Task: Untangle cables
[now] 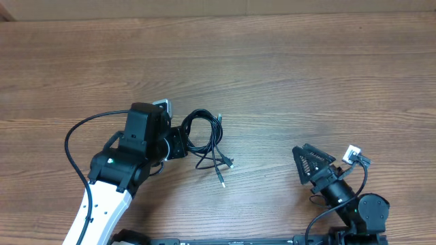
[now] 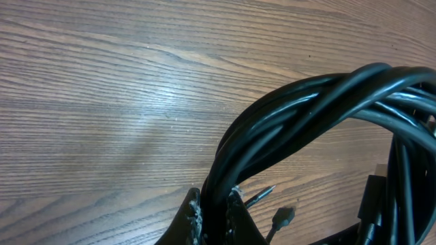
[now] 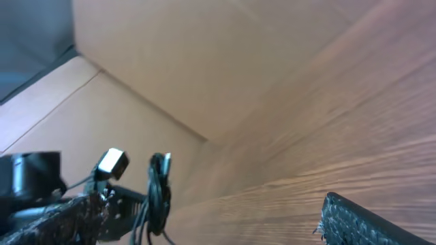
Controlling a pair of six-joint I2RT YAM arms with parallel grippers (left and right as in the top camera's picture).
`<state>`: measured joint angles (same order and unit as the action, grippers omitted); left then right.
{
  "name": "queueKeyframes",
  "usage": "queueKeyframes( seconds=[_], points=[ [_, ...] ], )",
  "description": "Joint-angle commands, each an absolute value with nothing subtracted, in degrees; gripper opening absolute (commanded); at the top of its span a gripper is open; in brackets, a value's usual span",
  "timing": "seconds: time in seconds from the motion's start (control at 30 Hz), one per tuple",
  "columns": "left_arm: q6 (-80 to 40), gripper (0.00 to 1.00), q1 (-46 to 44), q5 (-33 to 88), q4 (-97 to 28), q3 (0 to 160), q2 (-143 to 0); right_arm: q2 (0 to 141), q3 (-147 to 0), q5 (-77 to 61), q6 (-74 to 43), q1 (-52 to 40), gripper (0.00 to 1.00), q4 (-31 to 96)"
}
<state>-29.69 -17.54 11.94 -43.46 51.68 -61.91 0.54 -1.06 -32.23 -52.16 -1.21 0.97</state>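
Your left wrist view shows the glossy, ropelike twist of cables (image 2: 306, 102) your left gripper (image 2: 214, 207) clenches; overhead, your right gripper (image 1: 303, 165) at four o'clock gapes empty.

A wooden table (image 1: 286, 68) with brown grain running along its length is being shown throughout. Soft light is being reflected from it as a pale sheen (image 2: 157, 116). Beyond it, a plain beige panel (image 3: 204, 61) is being seen, beside a grey-blue patch (image 3: 27, 27).
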Motion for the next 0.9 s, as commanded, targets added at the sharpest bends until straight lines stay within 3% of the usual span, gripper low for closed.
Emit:
queueKeyframes(
  seconds=[0.0,0.27,0.6,0.87],
  points=[
    [-30.4,0.04,-17.6,13.2,-43.0,51.4,-61.8,0.2,-3.0,-35.2,-46.5,-1.5,0.99,2.9],
    [-30.2,0.04,-17.6,13.0,-43.0,51.4,-61.8,10.0,-18.1,-32.0,-32.7,-1.5,0.99,21.4],
    [-30.5,0.04,-17.6,11.8,-43.0,51.4,-62.5,38.5,-41.6,-32.6,-25.0,-5.0,0.99,41.9],
    [-39.6,0.04,-17.6,6.2,-43.9,51.4,-62.6,51.6,-46.9,-46.5,-25.4,-10.5,1.00,32.3]
  ],
)
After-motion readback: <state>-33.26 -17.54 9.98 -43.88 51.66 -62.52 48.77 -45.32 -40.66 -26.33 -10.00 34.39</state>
